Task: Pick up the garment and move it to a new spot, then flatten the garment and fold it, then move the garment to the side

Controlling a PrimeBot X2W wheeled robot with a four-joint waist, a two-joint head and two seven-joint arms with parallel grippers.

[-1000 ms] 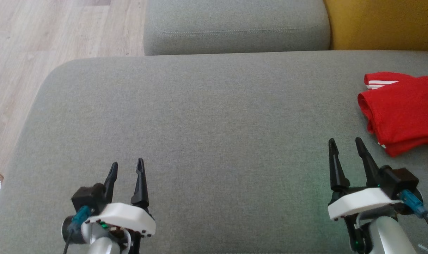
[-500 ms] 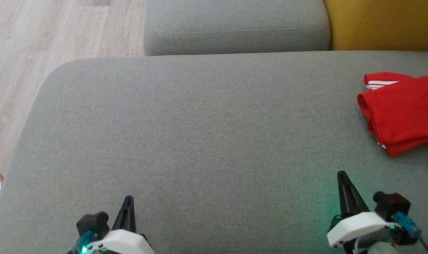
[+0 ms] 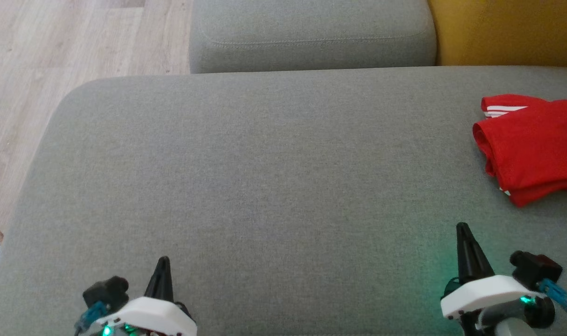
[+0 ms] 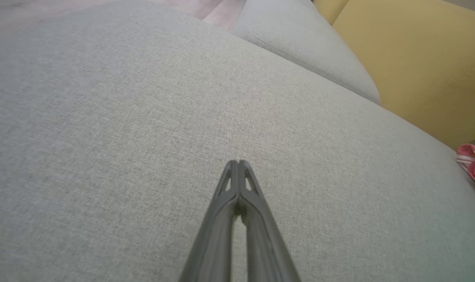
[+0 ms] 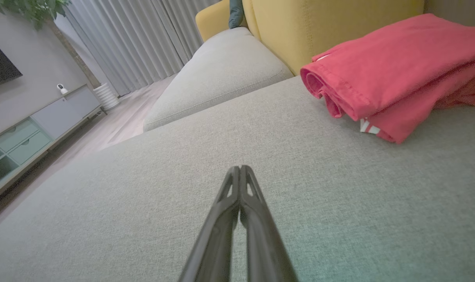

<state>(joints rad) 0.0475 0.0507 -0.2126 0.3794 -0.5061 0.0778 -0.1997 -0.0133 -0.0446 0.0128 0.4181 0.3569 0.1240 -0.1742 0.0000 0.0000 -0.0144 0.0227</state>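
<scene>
Nearest the camera, the left gripper (image 3: pixel 163 259) and right gripper (image 3: pixel 463 227) hover low over the grey sofa seat (image 3: pixel 265 177), each with fingers pressed together and holding nothing, probably a rest pose with the work apparently finished. Farther off, at the seat's right edge, lies the folded red garment (image 3: pixel 531 149), white stripes showing, set aside. No readable writing appears. Beyond stands a yellow cushion (image 3: pixel 503 32).

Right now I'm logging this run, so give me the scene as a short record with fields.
surface: grey cushion
garment: red, white stripes, folded in layers, far right of the head view
left gripper: shut, empty, over bare cushion
right gripper: shut, empty, short of the garment, not touching
behind: yellow backrest
</scene>
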